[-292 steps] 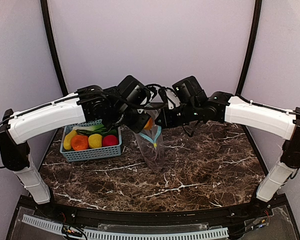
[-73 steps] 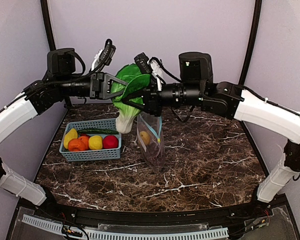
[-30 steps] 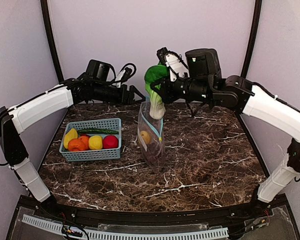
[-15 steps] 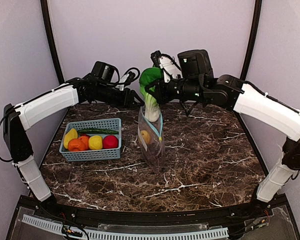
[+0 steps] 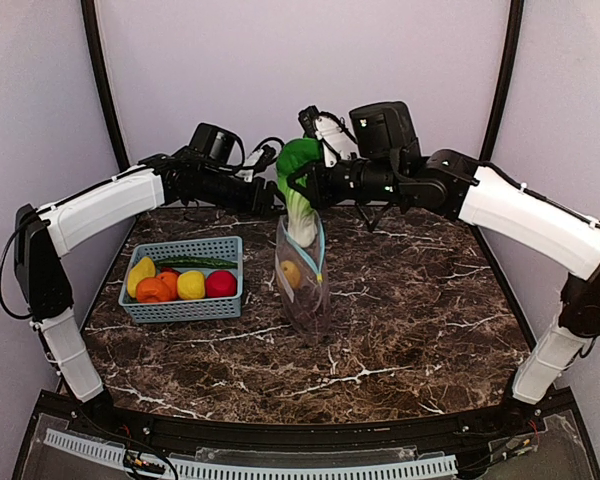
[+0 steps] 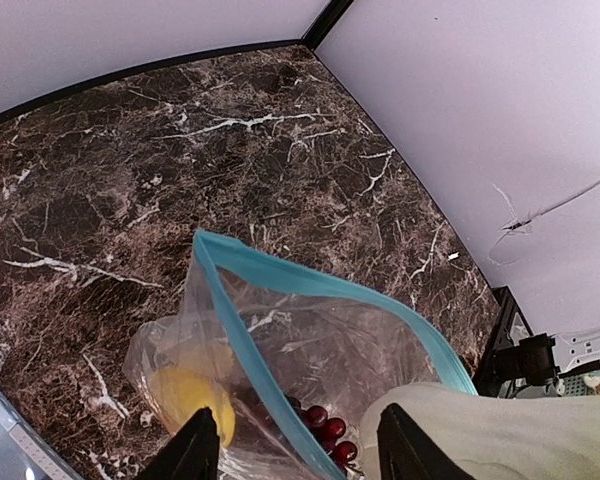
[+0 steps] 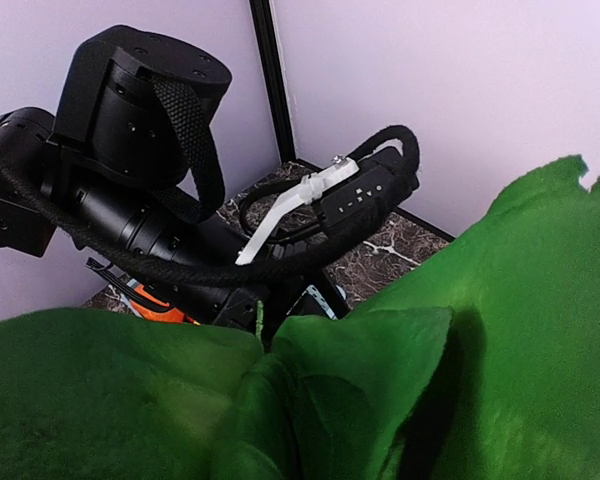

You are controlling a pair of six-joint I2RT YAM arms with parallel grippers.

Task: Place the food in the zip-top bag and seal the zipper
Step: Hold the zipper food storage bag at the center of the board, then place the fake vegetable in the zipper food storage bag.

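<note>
- The right end effector [image 5: 313,184] is pressed together on the leaves of the green-leafed, white-stemmed toy cabbage [image 5: 298,196]. The cabbage hangs stem-down beneath it. The stem tip sits at, or just inside, the mouth of the clear, crinkly plastic zip-top bag [image 5: 305,292], which stands directly below that end effector.
- The left end effector [image 5: 267,197] is spread. Its fingers [image 6: 198,450] stand on either side of the bag's near lip without pinching it, and the teal-blue zipper strip [image 6: 310,285] gapes open just ahead of them.
- Inside the bag, below the left end effector, lie a round yellow toy piece [image 6: 188,393] and a cluster of purple toy grapes [image 6: 320,422].
- The other toy food sits in a teal lattice plastic basket [image 5: 180,306], below and well to the left of the left end effector, on the dark marbled table [image 5: 410,330].
- Risk: the leafy head looks wider than the bag mouth, and the lip is not gripped. Pushing down could fold the lip inward or tip the standing bag.
- Risk: letting go too soon could let the cabbage topple out onto the table.
- Risk: leaves left poking out of the mouth would probably stop the zipper strip from closing.
- No writing can be read on the bag. Tiny pale marks on the left arm's black wrist housing [image 7: 365,195] are too small to make out.
</note>
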